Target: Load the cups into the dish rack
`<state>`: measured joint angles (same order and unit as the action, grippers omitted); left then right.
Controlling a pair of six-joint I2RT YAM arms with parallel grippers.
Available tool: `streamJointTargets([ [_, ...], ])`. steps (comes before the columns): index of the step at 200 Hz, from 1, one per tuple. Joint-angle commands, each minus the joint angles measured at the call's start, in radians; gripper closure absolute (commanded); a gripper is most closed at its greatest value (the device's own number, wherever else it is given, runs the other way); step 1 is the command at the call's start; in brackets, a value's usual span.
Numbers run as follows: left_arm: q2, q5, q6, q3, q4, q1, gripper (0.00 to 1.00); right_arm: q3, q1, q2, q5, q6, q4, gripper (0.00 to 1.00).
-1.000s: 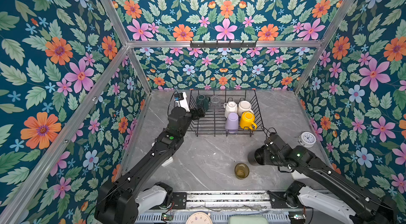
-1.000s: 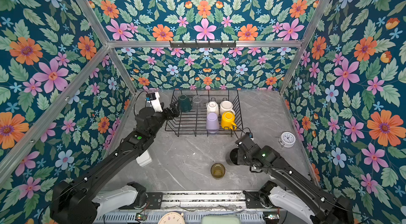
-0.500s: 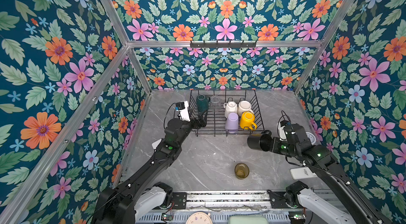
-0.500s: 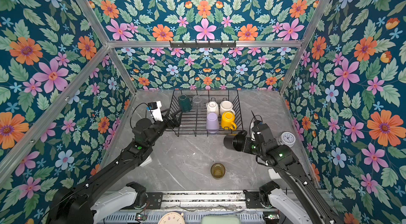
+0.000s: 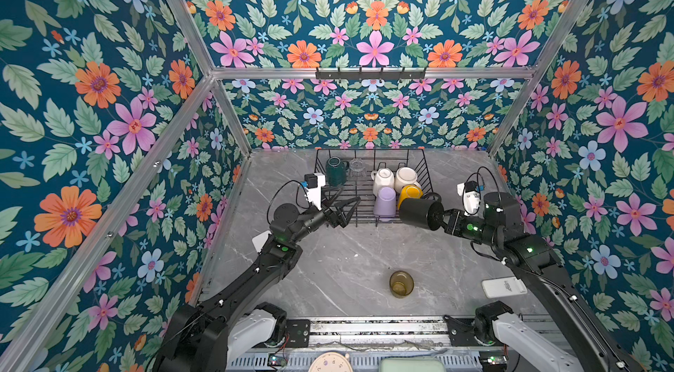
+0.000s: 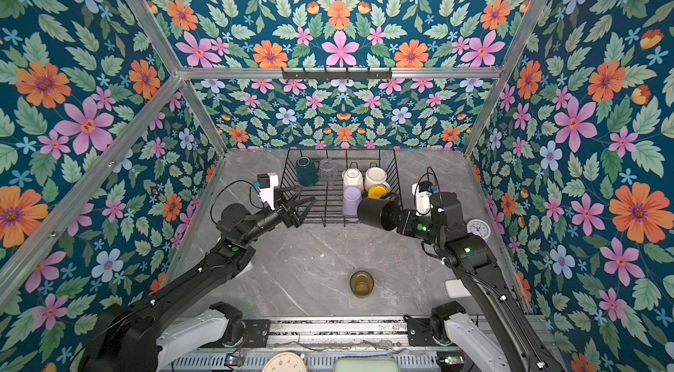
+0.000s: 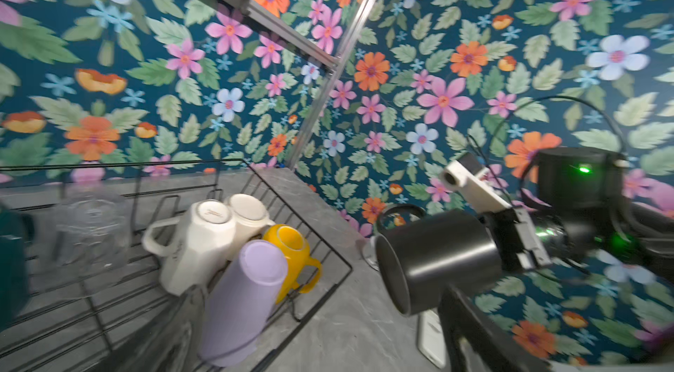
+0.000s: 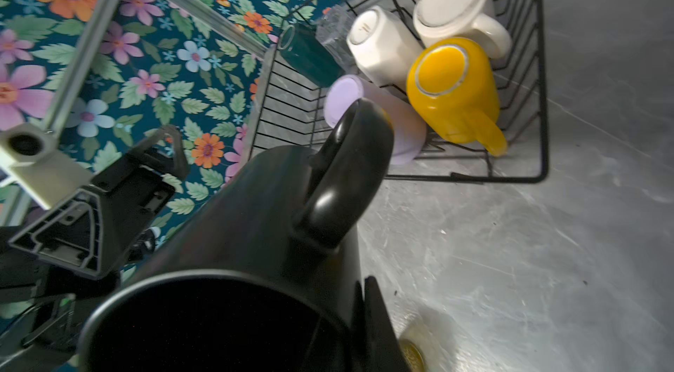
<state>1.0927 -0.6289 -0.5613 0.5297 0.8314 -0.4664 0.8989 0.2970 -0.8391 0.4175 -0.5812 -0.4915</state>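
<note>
Dish rack [image 5: 359, 191] sits on marble [image 5: 346, 264] between floral walls [image 5: 364, 23]; left fingers [image 5: 346, 202] spread, right fingers [image 8: 377, 322] grip black mug [image 5: 419, 212].

surface: grey marble table [image 5: 346, 260] | back: dish rack [image 5: 359, 191] | front: amber glass [image 5: 401, 283] | right: white clock [image 6: 478, 229]

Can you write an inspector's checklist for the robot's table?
Surface: grey marble table.
Job's things: dish rack holds six cups: green mug, clear glass, two white mugs, lilac tumbler, yellow mug; amber glass stands on the table.
Clutter: alarm clock by the right wall; flat white gadget beside the right arm.
Grippers: left gripper open, empty; right gripper shut on the black mug, held above the table.
Cables: black loop at each wrist camera.
Surroundings: flowered walls; hook rail on the back wall.
</note>
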Motion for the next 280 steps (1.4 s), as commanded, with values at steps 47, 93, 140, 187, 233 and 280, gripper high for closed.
streamJointTargets([
  [47,0.111,-0.334,-0.211,0.021,0.364,0.0,0.0,0.006,0.0,-0.081,0.298,-0.025,0.479,1.0],
  [93,0.119,-0.361,-0.247,0.021,0.409,0.0,0.0,0.006,0.047,-0.138,0.345,0.034,0.589,1.0],
  [140,0.122,-0.387,-0.287,0.015,0.45,0.0,0.0,0.002,0.136,-0.173,0.348,0.127,0.655,1.0],
  [187,0.112,-0.404,-0.312,0.009,0.488,0.0,0.0,0.011,0.144,-0.221,0.379,0.114,0.725,1.0],
  [233,0.102,-0.409,-0.316,0.003,0.479,0.0,0.0,-0.005,0.17,-0.202,0.33,0.199,0.741,1.0],
  [280,0.08,-0.414,-0.309,0.0,0.463,0.0,0.0,-0.016,0.172,-0.182,0.349,0.345,0.757,1.0],
])
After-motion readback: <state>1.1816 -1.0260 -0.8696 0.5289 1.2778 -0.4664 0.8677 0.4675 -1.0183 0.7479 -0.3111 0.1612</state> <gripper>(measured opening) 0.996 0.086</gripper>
